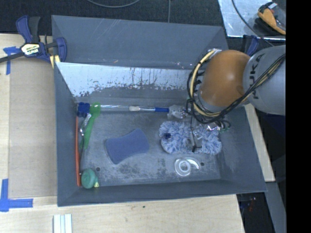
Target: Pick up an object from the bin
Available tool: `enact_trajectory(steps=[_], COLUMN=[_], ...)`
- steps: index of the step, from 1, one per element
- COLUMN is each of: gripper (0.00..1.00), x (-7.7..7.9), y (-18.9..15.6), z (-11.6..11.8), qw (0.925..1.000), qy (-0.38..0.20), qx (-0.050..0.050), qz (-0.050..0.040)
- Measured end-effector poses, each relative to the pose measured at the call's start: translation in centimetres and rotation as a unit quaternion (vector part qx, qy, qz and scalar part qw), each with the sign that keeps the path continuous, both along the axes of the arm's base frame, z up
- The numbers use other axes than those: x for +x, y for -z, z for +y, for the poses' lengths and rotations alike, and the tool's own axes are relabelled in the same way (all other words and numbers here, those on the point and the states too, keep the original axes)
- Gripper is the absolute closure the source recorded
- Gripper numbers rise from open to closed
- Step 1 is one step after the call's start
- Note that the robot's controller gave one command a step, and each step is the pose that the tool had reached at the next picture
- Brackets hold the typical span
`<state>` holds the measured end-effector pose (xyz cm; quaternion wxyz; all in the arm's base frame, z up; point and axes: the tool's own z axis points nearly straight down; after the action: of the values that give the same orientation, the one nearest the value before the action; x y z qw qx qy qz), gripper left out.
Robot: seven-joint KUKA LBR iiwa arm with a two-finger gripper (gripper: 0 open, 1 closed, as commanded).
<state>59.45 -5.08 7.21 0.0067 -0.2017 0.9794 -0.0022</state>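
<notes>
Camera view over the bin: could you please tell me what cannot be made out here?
1. Tool, camera view: upper part hidden under the arm's orange cover.
2. Fluffy blue cloth, camera view: whether the tool touches it is too small to tell.
3. Clear ring, camera view: too small and faint to identify.

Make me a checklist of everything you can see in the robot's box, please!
surface: grey metal bin, scuffed back wall.
job's things: fluffy blue-and-white cloth bundle, right side, under the gripper.
clutter: flat blue sponge pad mid-floor; clear plastic ring; green ball; thin orange stick; blue-and-white toothbrush.
grippers: gripper low over the cloth bundle.
cables: black and yellow cables looped round the wrist.
surroundings: dark surface behind the bin.
</notes>
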Motion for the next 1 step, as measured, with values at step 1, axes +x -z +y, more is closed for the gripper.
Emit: enact_trajectory(steps=[1], gripper=[0.0], x=[0.13], y=[-0.11], z=[0.28], qw=[0.9895], qy=[0.145], qx=[0.002], qz=[0.0007])
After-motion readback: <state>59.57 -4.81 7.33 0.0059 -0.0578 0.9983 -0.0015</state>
